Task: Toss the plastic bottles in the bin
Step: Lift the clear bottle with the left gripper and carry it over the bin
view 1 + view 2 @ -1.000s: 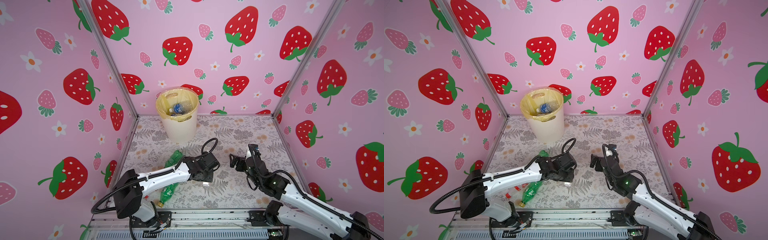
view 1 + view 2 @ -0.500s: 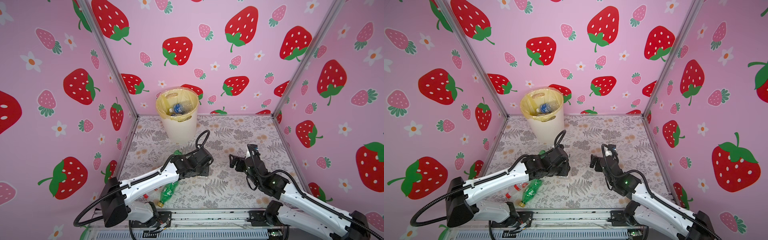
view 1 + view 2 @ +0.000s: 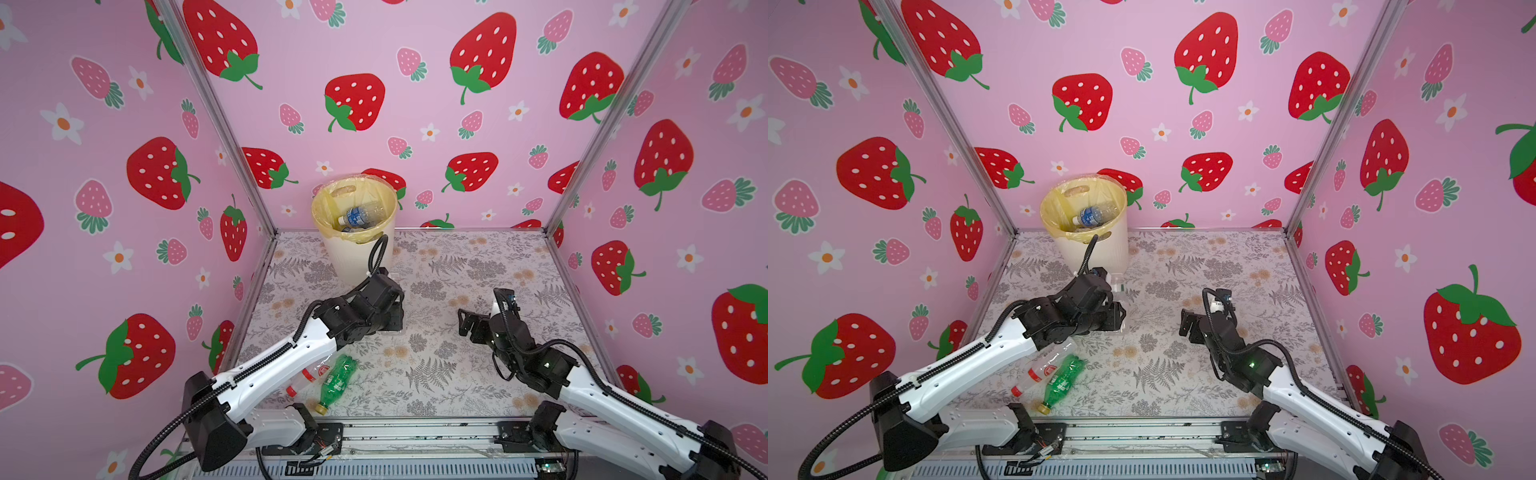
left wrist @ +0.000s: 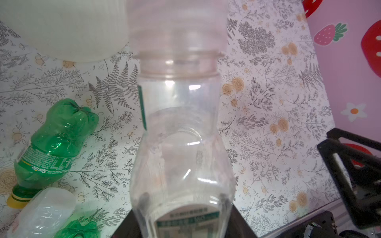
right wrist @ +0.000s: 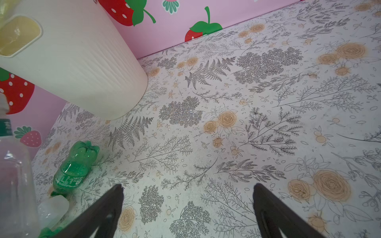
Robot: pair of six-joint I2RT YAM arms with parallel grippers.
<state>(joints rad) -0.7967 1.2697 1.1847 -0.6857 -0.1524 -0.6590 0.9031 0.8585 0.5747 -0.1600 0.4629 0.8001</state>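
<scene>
A: Where's the bottle?
B: Clear bottle (image 4: 179, 144) is clamped in the left end effector (image 3: 1116, 309), jaws about half open on its body. It's off the counter (image 3: 457, 374), left of middle.
A: Axis?
B: Crosswise through the jaws, free end aimed at the far edge. The neck end leads.
A: Bin?
B: Bin (image 3: 345, 259) stands at the far edge near the far-left corner, just beyond that end effector. The rim looks higher than the bottle. I'd say lift first, then forward over the rim. One blue-label bottle (image 3: 357, 216) is inside.
A: Right arm?
B: Right end effector (image 5: 187, 186) is wide open and empty, over the right half, well apart from the bin. Left is nearer.
A: Clearance?
B: Middle and right of the counter are bare. Two tight spots. The left wall (image 3: 232, 291) is close by the bin. The left arm's cable (image 3: 376, 253) loops up across the bin's front, which I'd guess is a snag risk on the lift.
A: What's left?
B: Green bottle (image 3: 337, 380) and red-cap bottle (image 3: 1044, 370) lie side by side near the front-left corner, partly under the left forearm. Both are angled, caps toward the front edge.
</scene>
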